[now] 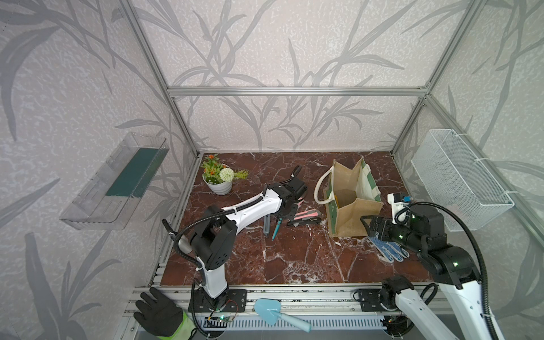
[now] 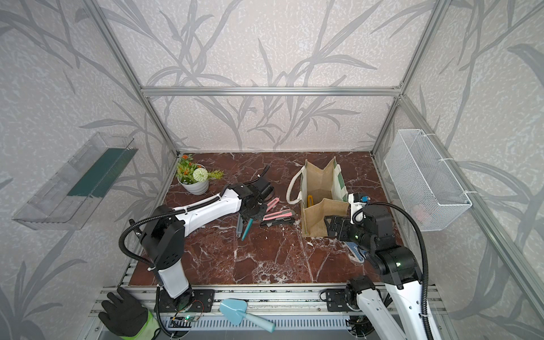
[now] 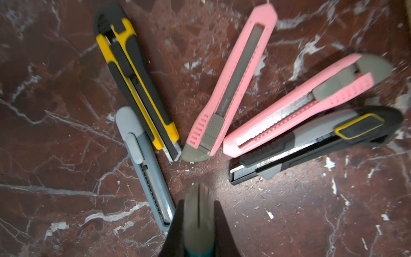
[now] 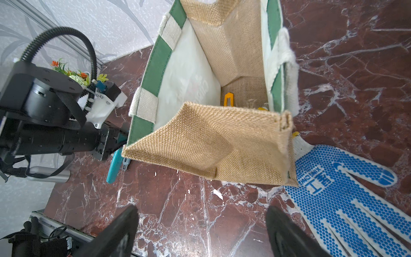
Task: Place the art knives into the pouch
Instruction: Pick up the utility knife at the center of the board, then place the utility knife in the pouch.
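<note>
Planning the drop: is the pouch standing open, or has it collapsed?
Open and upright: the pouch stands with its mouth spread, and a yellow object shows at its bottom.

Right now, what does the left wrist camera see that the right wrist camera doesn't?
Only left wrist: a yellow knife, a slim pink knife, a wide pink knife, a black knife. Only right wrist: the open pouch, a dotted glove. Both: the marble table, the teal knife shut in the left gripper, and the grey knife, just its tip in the right wrist view.

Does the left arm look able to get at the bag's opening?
Probably yes: the pouch stands open, uncovered, near the left gripper holding the teal knife; the right gripper hangs clear.
</note>
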Action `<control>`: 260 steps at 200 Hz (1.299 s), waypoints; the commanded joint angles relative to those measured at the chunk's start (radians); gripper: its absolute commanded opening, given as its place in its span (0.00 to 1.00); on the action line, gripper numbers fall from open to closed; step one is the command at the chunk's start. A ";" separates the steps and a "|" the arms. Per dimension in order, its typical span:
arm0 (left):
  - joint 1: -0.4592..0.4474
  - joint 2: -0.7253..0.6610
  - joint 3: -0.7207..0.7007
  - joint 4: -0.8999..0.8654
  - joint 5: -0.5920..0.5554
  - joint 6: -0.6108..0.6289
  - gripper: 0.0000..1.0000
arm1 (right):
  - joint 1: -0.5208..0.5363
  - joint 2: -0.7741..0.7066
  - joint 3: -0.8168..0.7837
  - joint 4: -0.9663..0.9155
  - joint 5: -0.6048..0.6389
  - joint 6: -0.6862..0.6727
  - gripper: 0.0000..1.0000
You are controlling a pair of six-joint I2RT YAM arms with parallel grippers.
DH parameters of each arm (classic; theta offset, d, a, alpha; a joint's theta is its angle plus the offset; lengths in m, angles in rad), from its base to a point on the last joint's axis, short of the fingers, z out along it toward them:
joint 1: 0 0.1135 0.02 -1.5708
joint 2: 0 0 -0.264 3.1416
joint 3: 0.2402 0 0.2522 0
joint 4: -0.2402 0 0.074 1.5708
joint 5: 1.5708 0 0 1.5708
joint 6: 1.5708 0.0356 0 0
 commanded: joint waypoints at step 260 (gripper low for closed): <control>-0.187 0.472 1.317 -0.082 0.322 0.176 0.00 | -0.002 -0.110 -0.070 -0.019 0.024 0.034 0.90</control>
